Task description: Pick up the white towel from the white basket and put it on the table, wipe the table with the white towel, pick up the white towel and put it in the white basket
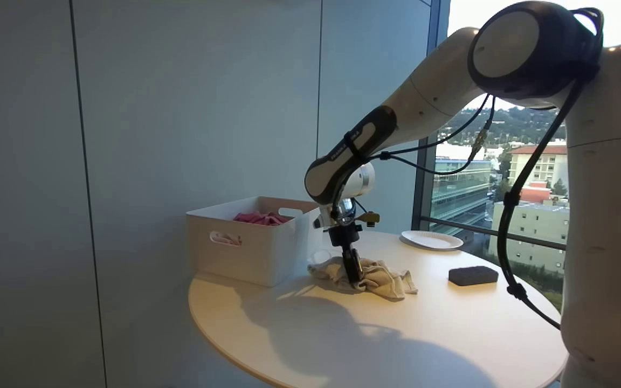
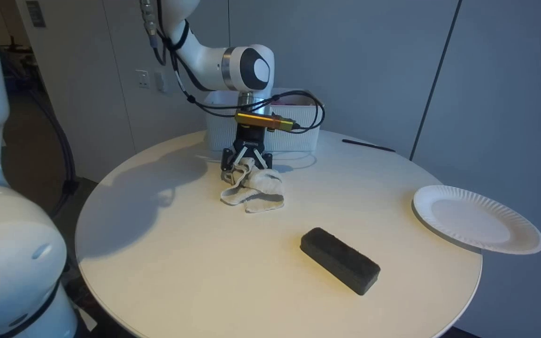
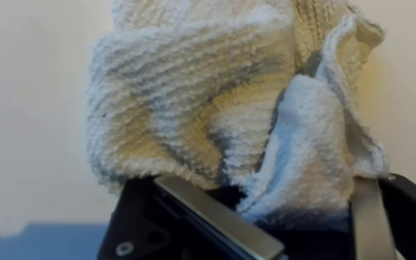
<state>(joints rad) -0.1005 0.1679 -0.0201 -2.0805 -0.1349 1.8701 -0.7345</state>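
Towel (image 1: 380, 278) points lengthwise away from the white basket (image 1: 246, 256) holding pink cloth (image 1: 261, 217). My gripper (image 2: 247, 166) is clamped nearly closed on one fold.

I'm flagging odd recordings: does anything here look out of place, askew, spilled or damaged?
Yes, the plate: in an exterior view its outer part hangs past the edge of the table, so it looks badly placed and might get knocked off. I see no spill or damage; the crumpled towel seems normal for a wipe.
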